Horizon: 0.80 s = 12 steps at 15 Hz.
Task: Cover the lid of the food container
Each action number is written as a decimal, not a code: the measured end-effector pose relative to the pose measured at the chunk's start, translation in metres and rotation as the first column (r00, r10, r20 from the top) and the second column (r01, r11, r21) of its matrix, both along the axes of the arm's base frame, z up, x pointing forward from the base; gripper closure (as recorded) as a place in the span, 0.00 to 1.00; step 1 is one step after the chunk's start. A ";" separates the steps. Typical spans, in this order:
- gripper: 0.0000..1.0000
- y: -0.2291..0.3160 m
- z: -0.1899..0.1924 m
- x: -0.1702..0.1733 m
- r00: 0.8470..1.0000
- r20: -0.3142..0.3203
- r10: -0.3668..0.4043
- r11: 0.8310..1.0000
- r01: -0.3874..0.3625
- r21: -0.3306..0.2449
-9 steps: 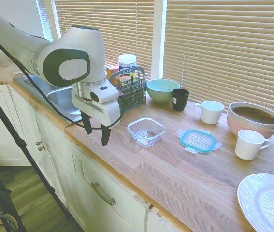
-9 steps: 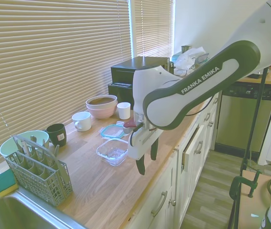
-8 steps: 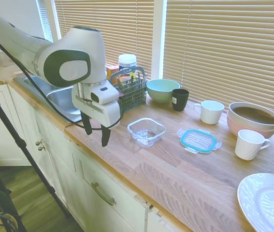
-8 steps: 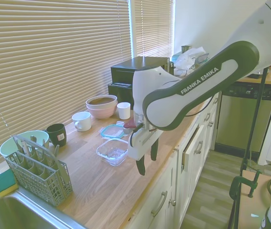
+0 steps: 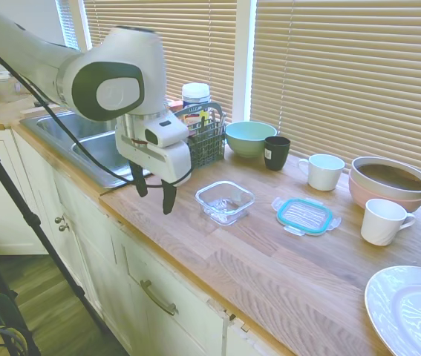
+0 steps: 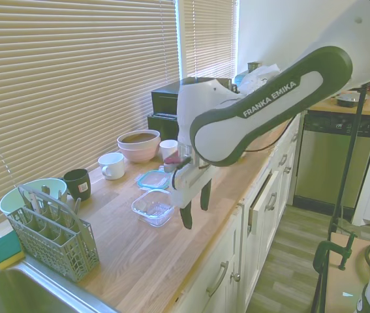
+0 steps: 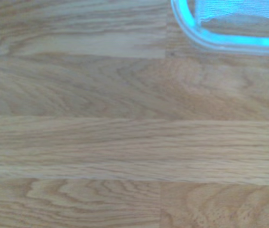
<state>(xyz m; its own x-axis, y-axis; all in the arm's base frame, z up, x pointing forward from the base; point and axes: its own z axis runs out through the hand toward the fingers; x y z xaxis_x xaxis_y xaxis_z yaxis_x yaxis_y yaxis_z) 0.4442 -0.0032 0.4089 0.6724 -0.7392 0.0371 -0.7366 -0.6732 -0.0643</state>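
hovering over the wooden desk (image 5: 269,259) edge, the tool (image 5: 154,194) hangs open and empty beside the clear shallow food container (image 5: 225,202). the teal-rimmed flat clear lid (image 5: 304,216) lies beyond it; reaching across risks clipping the container.

White plate (image 5: 412,308) cut off at desk's right end. Lid only blurred corner in wrist view. Lid (image 6: 154,179) in plain view in both exterior views.
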 end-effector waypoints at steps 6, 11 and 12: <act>0.00 -0.051 0.036 0.039 0.999 -0.001 -0.040 0.999 0.040 0.011; 0.00 -0.117 0.040 0.083 0.998 -0.016 -0.065 0.998 0.065 0.014; 0.00 -0.128 0.040 0.092 0.998 -0.015 -0.063 0.998 0.063 0.011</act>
<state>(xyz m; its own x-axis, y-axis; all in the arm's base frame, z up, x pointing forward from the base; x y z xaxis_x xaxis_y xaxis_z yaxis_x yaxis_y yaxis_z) 0.5361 -0.1315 0.4486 0.6246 -0.7807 0.0192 -0.7787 -0.6245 -0.0604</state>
